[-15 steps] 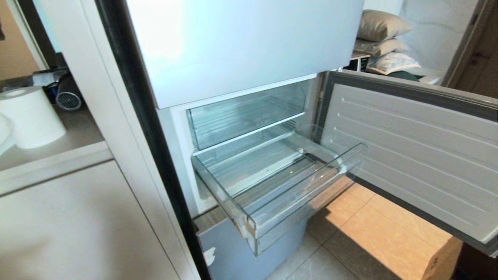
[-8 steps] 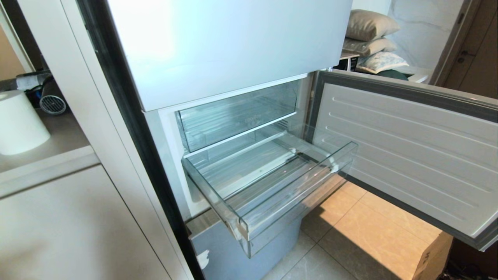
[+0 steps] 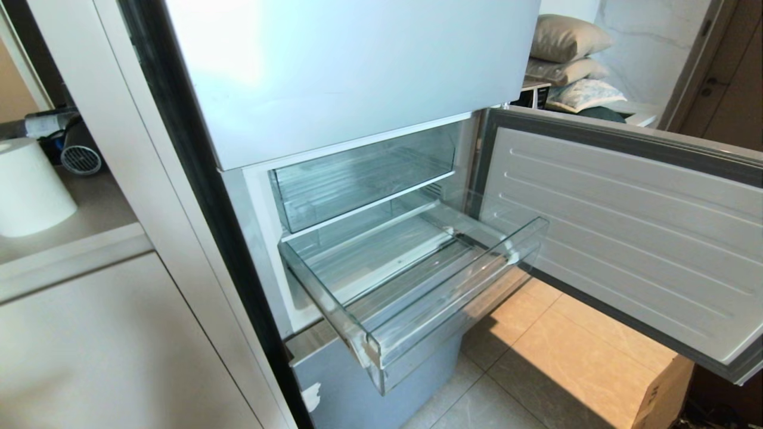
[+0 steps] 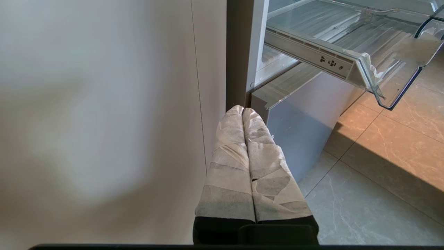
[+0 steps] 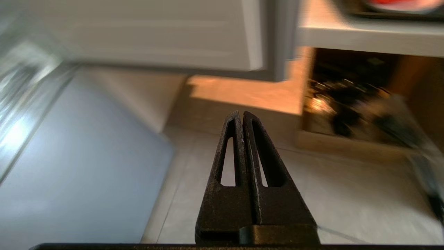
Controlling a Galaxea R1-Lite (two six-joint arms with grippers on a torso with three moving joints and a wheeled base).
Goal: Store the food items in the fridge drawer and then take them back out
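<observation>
While both grippers hang low with fingers pressed together on nothing, the fridge drawer [image 3: 411,280], a wide shallow clear tray with ribbed floor and taped front corner, juts out empty.

Left gripper [image 4: 242,110] beside it; right gripper [image 5: 241,113] over floor.

Left gripper [image 4: 243,110] is hanging low with its tape-wrapped fingers [image 4: 229,163] pressed flat together, nothing between them. It points at the fridge's dark side edge [image 4: 236,52], next to a pale cabinet panel [image 4: 104,121]. The clear fridge drawer [image 4: 350,45] sticks out up above, white tape [image 4: 373,69] on its front corner, tiled floor [image 4: 381,180] below.
</observation>
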